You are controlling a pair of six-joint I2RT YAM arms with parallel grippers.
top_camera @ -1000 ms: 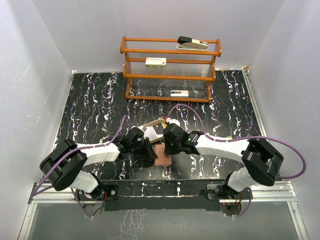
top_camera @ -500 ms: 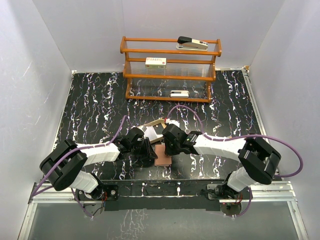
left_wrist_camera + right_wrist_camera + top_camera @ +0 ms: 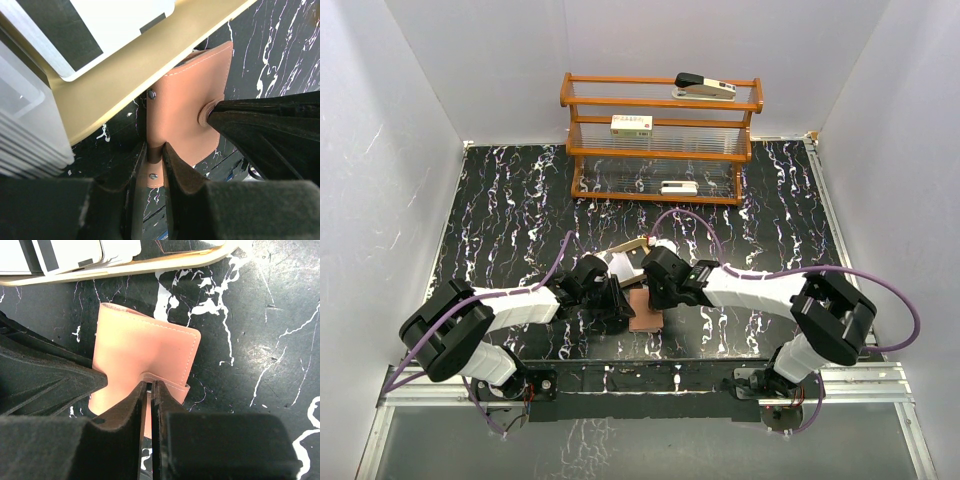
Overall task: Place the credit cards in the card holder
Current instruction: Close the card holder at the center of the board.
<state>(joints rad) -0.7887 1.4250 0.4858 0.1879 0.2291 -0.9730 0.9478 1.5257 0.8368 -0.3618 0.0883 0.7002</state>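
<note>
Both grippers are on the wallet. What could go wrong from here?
1. The left gripper pinches only a thin edge of the card holder, and the right gripper only its small closure tab. An uneven pull could slip one flap free.
2. The tray holding the credit cards lies close to the holder, so spreading or lifting it may nudge the tray.
3. Both grippers are occupied, leaving none free to pick a card.

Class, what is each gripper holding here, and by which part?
Both hold the card holder: the left gripper pinches one edge, the right gripper pinches its small closure tab.
</note>
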